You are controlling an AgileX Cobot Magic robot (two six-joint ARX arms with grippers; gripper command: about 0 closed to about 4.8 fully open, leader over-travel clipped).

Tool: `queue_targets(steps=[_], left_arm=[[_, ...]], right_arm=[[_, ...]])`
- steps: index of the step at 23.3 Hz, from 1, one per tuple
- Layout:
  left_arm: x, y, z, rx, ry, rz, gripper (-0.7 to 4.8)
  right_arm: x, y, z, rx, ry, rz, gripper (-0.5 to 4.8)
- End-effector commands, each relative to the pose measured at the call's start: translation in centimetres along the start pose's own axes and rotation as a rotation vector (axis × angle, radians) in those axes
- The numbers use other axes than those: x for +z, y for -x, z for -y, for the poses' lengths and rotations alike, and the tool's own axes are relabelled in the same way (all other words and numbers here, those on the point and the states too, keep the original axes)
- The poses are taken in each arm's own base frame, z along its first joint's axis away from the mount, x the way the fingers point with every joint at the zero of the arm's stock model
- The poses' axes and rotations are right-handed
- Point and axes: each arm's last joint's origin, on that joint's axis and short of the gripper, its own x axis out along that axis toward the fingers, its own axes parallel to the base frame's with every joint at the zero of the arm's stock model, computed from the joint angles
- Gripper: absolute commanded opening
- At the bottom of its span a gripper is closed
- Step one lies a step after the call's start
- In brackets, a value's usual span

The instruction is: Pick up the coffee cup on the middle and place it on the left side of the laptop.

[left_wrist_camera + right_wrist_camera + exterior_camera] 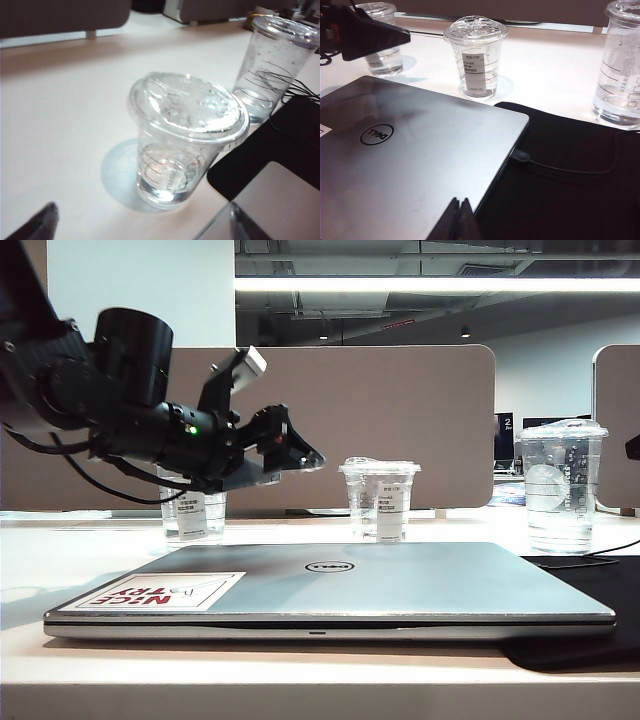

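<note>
The coffee cup (pixel 379 499), a small clear cup with a domed lid and a straight white label, stands behind the middle of the laptop (pixel 330 585). My left gripper (pixel 305 452) hovers in the air to its left, apart from it. In the left wrist view the coffee cup (pixel 186 140) stands ahead of my open left gripper (pixel 142 227), whose fingertips (pixel 41 224) are set wide with nothing between them. My right gripper (pixel 459 216) is shut and empty to the right of the closed silver laptop (pixel 410 145), with the coffee cup (pixel 476 56) beyond the lid.
A twin clear cup (pixel 190 512) stands at the back left, partly behind the left arm. A taller clear cup (pixel 562 485) stands at the back right. A black mat (pixel 570 165) with a thin cable lies under and right of the laptop. Grey partitions (pixel 400 410) close off the back.
</note>
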Motion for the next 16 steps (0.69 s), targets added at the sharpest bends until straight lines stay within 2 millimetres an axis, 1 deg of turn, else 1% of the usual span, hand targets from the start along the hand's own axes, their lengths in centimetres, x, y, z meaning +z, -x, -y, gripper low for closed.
queue_targets(steps=[1,3,8,10,13,16], left_arm=[[-0.4,-0.7,0.0,-0.04,0.008,-0.013,4.5],[-0.7,-0.9,0.4,-0.05,0.01,-0.028,4.5],[-0.8,-1.4,1.4,-0.061,-0.017,-0.029,4.5],[-1.0,-1.9,1.8,-0.048,-0.049,-0.031,4.69],[-1.2,-3.3,2.4,-0.059,-0.06,-0.031,4.79],[-1.2,-4.8,2.4,-0.044,-0.048,-0.05,4.79]], right_arm=[[0.0,0.0,0.0,0.001,-0.001,0.015,-0.05],[0.0,0.0,0.0,0.001,-0.001,0.014,-0.05],[0.0,0.0,0.0,0.001,-0.001,0.014,-0.05],[0.0,0.0,0.0,0.001,-0.001,0.014,-0.05],[0.0,0.0,0.0,0.001,-0.001,0.014,-0.05],[0.0,0.0,0.0,0.001,-0.001,0.014,-0.05]])
